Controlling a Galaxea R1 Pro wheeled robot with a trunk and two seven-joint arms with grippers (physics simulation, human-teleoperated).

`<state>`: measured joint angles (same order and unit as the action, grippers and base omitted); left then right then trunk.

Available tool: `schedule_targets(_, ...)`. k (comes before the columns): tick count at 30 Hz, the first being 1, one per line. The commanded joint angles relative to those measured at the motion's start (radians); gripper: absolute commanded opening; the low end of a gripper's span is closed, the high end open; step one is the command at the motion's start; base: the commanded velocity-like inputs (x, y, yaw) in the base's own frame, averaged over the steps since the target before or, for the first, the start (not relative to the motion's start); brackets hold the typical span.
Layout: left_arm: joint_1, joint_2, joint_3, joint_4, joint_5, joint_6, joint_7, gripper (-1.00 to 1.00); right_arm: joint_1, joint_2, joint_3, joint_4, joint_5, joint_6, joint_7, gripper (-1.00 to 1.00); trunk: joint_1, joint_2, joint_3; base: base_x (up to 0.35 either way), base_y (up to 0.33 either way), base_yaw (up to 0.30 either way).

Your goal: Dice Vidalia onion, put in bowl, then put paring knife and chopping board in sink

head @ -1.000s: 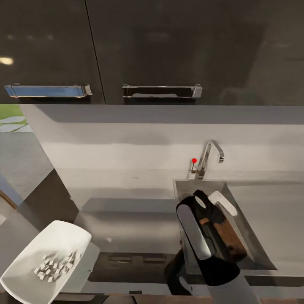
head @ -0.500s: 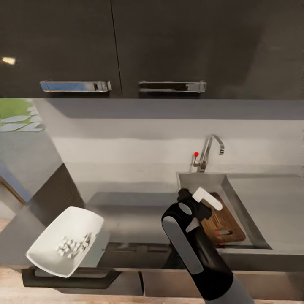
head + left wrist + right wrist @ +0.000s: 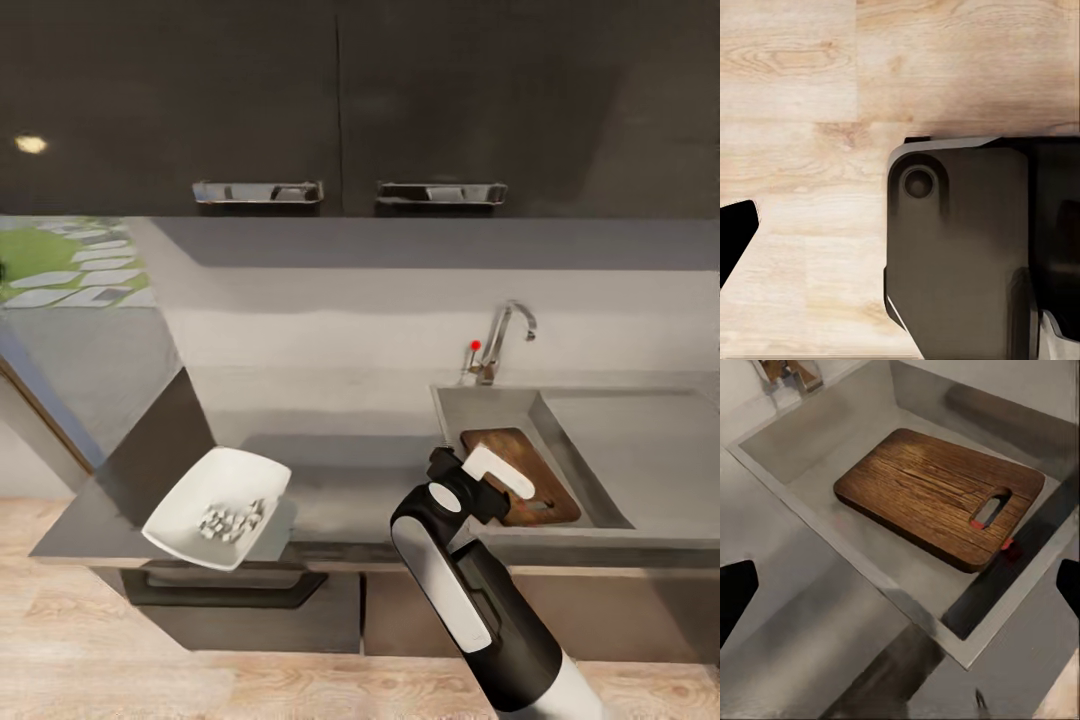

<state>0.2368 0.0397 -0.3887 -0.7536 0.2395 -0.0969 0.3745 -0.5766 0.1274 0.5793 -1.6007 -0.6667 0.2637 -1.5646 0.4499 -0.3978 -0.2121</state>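
1. Backing off is the main change: the whole head view has widened, so the camera has moved away from the surface (image 3: 380, 480), bringing the floor (image 3: 200, 670) and the cabinet fronts below into sight. The right arm has drawn back from over the sink (image 3: 455, 410), and the board (image 3: 520, 480) now lies flat in the basin, uncovered.
2. Right claw (image 3: 900, 585): its two dark fingertips sit far apart at the wrist view's edges with nothing between them. It hangs above the basin's near rim, clear of the board.
3. Left claw: the left wrist view gives a dark housing over the wood floor and one dark tip at the edge, so I cannot tell whether it is apart or together.
4. Bowl (image 3: 220, 505) with the white diced onion (image 3: 230, 520) stands at the surface's front left corner, overhanging the edge a little. Judged risk: a bump from the base or left arm could tip it off.
5. Knife: I cannot make it out for certain. Small red marks show in the board's slot (image 3: 984, 519) and just beside its near corner, possibly the knife under the board. If it is not in the sink, the task is unfinished.
6. Tap (image 3: 505, 340) stands behind the basin, well clear of the arm.
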Motion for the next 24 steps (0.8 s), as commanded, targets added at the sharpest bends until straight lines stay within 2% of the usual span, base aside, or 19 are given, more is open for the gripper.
schedule_targets(1, -0.001, 0.002, -0.007, -0.001, 0.011, -0.004, 0.007, 1.0, -0.001, 0.0, 0.001, -0.001, -0.005, 0.01, -0.006, 1.0, 0.0, -0.002, -0.002, -0.292, 0.172, 0.0)
schedule_targets(9, -0.001, 0.002, -0.007, -0.001, 0.011, -0.004, 0.007, 1.0, 0.0, -0.019, 0.002, -0.001, -0.005, 0.005, -0.006, 1.0, 0.0, -0.002, -0.002, -0.292, 0.172, 0.0)
schedule_targets(15, -0.001, 0.002, -0.007, -0.001, 0.011, -0.004, 0.007, 1.0, 0.001, -0.023, 0.002, -0.001, -0.005, 0.005, -0.006, 1.0, 0.0, -0.002, -0.002, -0.292, 0.166, 0.0)
schedule_targets(19, -0.001, 0.002, -0.007, 0.0, 0.011, -0.004, 0.007, 1.0, 0.002, -0.026, 0.002, -0.001, -0.005, 0.005, -0.006, 1.0, 0.0, -0.002, -0.002, -0.292, 0.042, 0.0)
schedule_targets(24, -0.001, 0.002, -0.007, 0.0, 0.011, -0.004, 0.007, 1.0, 0.003, -0.048, 0.002, -0.001, -0.006, -0.016, -0.006, 1.0, 0.0, -0.002, -0.002, -0.294, 0.002, 0.0)
